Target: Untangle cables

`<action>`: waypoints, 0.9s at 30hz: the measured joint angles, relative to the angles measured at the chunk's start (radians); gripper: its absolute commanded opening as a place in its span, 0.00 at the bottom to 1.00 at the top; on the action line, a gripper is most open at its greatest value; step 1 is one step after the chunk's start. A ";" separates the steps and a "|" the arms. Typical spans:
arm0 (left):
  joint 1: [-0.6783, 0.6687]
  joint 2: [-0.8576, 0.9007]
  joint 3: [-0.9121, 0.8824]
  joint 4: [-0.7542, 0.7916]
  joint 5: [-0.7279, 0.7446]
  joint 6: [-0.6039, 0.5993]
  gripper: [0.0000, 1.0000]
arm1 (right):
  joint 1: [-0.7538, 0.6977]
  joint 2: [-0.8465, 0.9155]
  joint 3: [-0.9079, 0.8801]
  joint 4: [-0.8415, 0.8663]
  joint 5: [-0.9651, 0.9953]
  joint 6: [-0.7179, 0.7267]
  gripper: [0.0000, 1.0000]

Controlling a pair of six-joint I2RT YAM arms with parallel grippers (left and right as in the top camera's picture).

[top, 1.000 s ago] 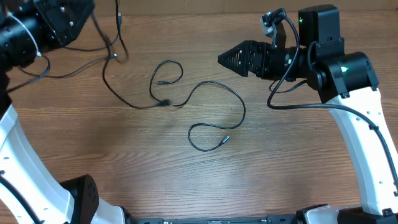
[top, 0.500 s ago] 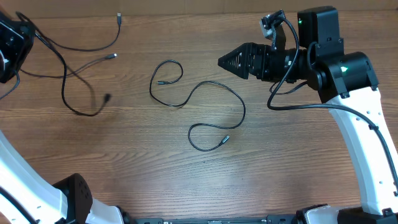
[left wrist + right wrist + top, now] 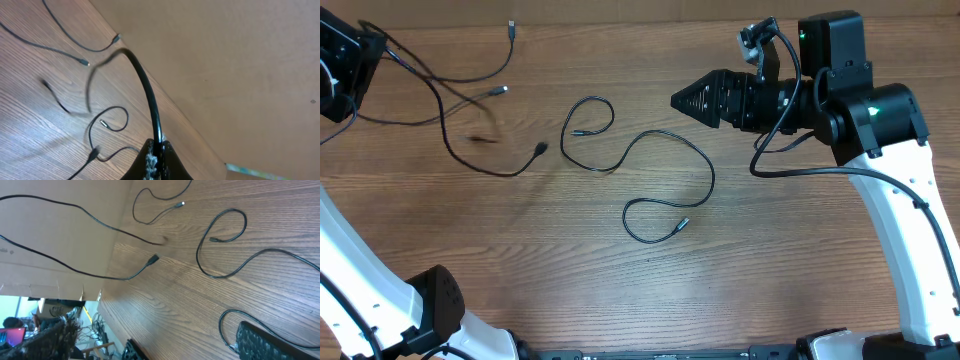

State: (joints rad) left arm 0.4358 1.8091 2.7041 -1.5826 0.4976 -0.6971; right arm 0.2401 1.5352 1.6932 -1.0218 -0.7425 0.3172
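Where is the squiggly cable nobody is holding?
That cable lies mid-table in the overhead view, right of the cable held by the left gripper and below-left of the right gripper.

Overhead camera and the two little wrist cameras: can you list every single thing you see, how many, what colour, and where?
loose cable: one, black, lying in loops in the middle of the table.
held cable: one, black, upper left, hanging from the left gripper over the table.
table: one, brown wood, under everything.
board: one, tan, standing along the table's edge.
left arm: one, white and black, left edge.
right arm: one, white and black, right side.
left gripper: one, black, shut on the held cable.
right gripper: one, black, shut and holding nothing, pointing left above the loose cable.
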 measured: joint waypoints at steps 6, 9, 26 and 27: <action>0.005 0.027 0.000 -0.055 -0.006 0.044 0.04 | 0.000 0.000 0.000 0.000 0.000 0.000 1.00; 0.019 0.053 0.000 -0.085 -0.039 0.053 0.04 | 0.000 0.000 0.000 0.001 0.000 0.000 1.00; 0.177 0.319 0.000 -0.096 -0.174 0.069 0.04 | 0.000 0.000 0.000 -0.004 0.048 0.000 1.00; 0.182 0.331 0.000 -0.094 -0.174 0.069 0.04 | 0.000 0.000 0.000 -0.004 0.052 0.000 1.00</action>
State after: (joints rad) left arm 0.6182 2.1403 2.7041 -1.6768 0.3241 -0.6285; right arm 0.2401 1.5352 1.6932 -1.0256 -0.6907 0.3172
